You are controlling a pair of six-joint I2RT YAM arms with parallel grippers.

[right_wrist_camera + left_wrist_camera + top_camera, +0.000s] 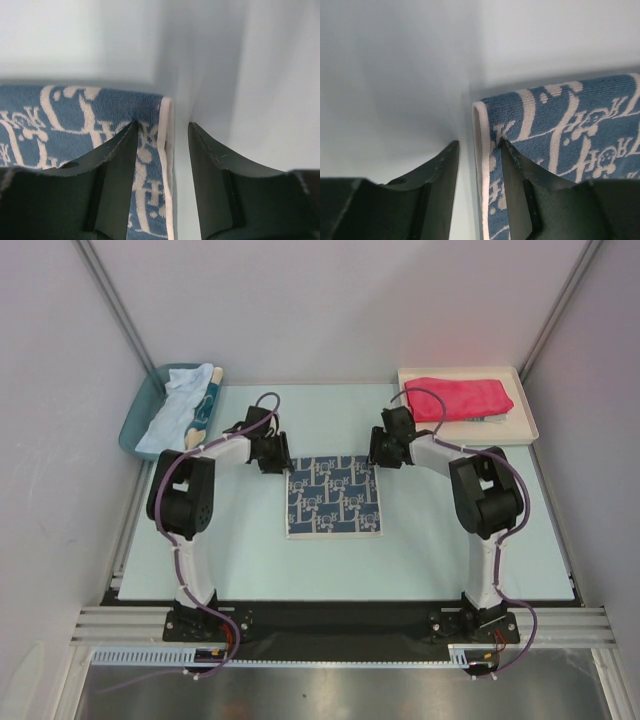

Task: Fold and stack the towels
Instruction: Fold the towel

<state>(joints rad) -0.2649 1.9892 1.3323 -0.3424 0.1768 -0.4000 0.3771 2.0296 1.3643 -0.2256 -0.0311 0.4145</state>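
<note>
The blue-and-white patterned towel [334,496] lies flat in the middle of the table. My left gripper [272,455] is at its far left corner and is open. In the left wrist view [479,150] one finger rests on the towel [570,125] and the other on the bare table, with the white hem between them. My right gripper [383,450] is at the far right corner and is open. In the right wrist view [164,131] it straddles the hem of the towel [60,110] the same way. A red-pink towel [460,398] lies folded on the white tray [528,418]. A pale blue towel [180,408] lies crumpled in the teal bin [135,425].
The tray is at the back right and the bin at the back left, over the corners of the pale mat. A strip of teal and orange cloth [212,398] shows in the bin beside the pale blue towel. Grey walls close the sides and the back.
</note>
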